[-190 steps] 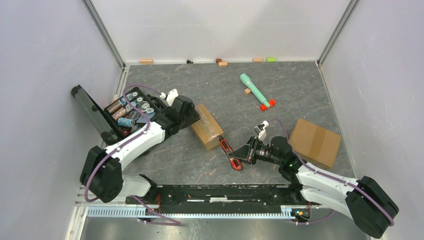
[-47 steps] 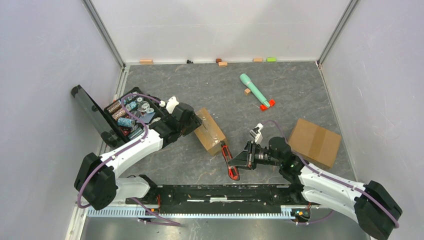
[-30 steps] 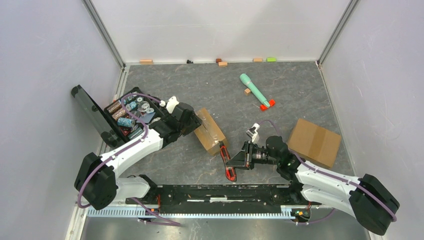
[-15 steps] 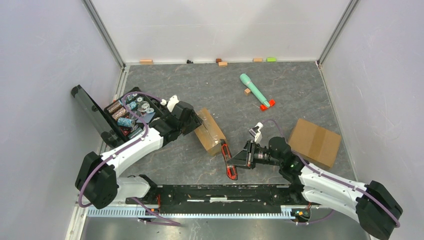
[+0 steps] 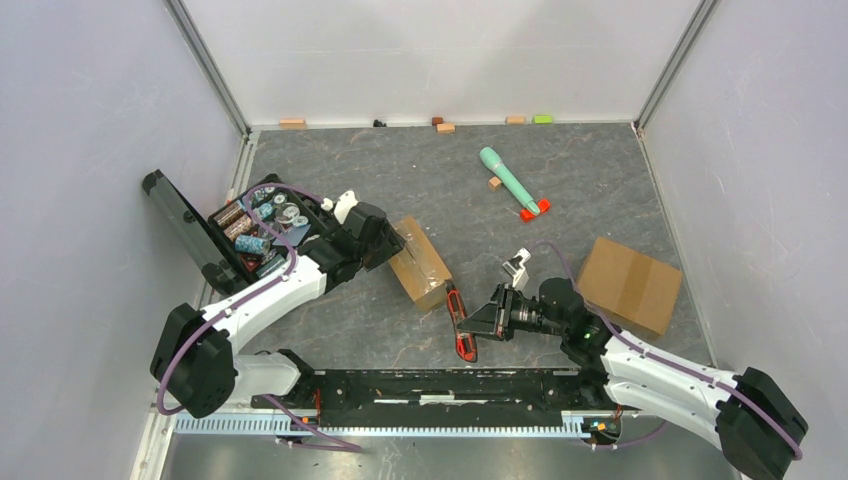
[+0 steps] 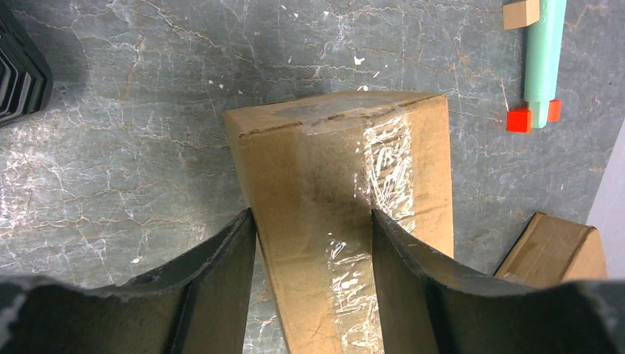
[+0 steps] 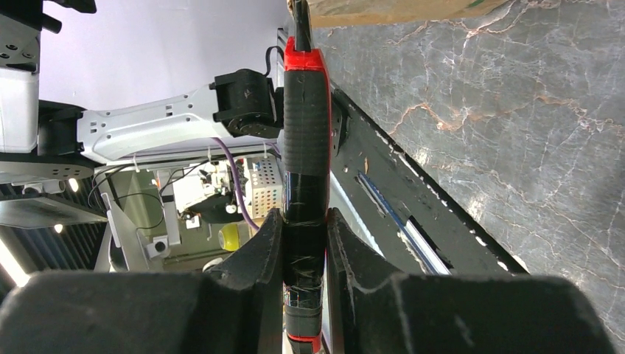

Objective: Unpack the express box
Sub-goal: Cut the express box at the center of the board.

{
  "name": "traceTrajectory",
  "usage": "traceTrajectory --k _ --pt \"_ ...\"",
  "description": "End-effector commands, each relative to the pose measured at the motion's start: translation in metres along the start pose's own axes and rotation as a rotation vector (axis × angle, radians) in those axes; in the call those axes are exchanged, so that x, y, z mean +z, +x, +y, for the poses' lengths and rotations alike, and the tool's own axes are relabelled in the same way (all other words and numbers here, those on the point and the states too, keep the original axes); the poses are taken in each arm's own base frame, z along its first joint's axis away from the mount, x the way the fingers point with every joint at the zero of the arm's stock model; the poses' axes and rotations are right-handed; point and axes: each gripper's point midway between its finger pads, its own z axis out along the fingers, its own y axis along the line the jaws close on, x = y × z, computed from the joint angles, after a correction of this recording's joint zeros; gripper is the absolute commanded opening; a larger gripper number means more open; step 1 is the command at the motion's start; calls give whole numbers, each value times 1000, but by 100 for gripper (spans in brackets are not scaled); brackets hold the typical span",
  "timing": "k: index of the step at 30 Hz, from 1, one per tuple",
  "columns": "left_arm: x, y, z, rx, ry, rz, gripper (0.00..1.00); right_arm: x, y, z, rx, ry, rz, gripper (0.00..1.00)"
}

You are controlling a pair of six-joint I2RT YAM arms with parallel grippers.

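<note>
The express box (image 5: pixel 425 262), brown cardboard with clear tape along its top, lies left of centre. My left gripper (image 5: pixel 392 243) is shut on its far-left end, and in the left wrist view the fingers (image 6: pixel 221 280) straddle the box (image 6: pixel 317 184). My right gripper (image 5: pixel 480 322) is shut on a red and black utility knife (image 5: pixel 460 325). The knife points at the box's near-right corner. In the right wrist view the knife (image 7: pixel 306 147) stands between the pads (image 7: pixel 269 243), its tip against the cardboard edge at the top.
A second cardboard box (image 5: pixel 630 285) lies at the right. A teal cylinder with one red end (image 5: pixel 510 180) and a small wooden block (image 5: pixel 494 183) lie at the back. An open black case of batteries (image 5: pixel 255 225) stands at the left. Small blocks line the back wall.
Earlier the box was turned slightly and the knife brought up to its near corner. Over the last second the right arm shifted a little right; both grips hold.
</note>
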Motion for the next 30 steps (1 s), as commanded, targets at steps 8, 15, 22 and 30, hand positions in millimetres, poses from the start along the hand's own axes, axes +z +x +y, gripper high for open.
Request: traceTrajectory --k 8,15,22,30 --pt "0 32 26 45 -69 127 37 2 -6 5 -17 -34 -35 0" --pt "1 33 27 48 -77 130 37 -3 -5 10 -32 -40 -42 0" --pt "2 33 27 48 -77 131 37 -2 0 10 -28 -44 -24 0" --pt "2 32 26 48 -79 130 37 -3 5 2 -13 -26 -19 0"
